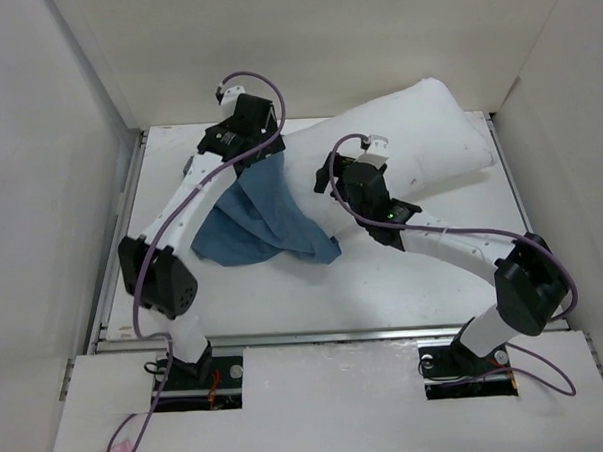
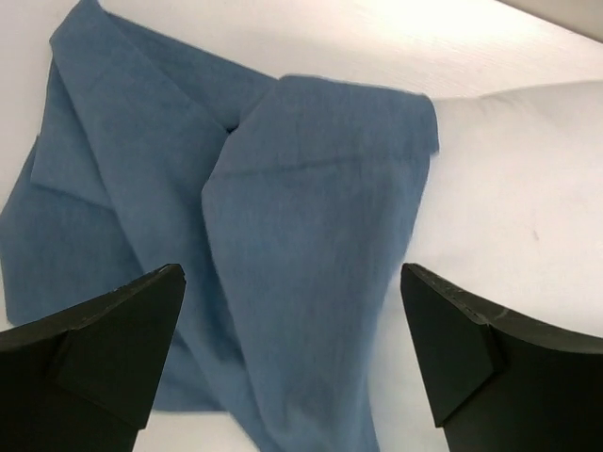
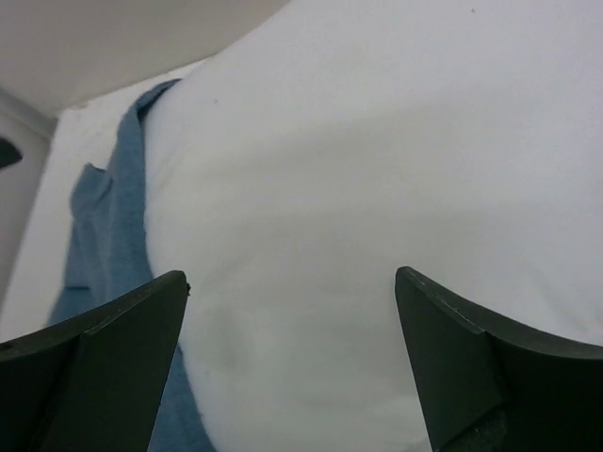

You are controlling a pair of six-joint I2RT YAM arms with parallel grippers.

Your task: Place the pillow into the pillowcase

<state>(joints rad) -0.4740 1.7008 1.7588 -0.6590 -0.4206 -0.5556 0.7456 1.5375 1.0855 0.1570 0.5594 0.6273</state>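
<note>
Left gripper (image 2: 292,273) is spread wide open, nothing in it, with the pillowcase (image 2: 122,169) crumpled right under it and the pillow (image 2: 509,207) just to its right. Right gripper (image 3: 290,278) is open too, empty, over the pillow, with the pillowcase to its left.

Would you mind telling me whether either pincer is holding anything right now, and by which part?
Nothing is held. The left pincer is open over the pillowcase, and the right pincer is open over the pillow.
</note>
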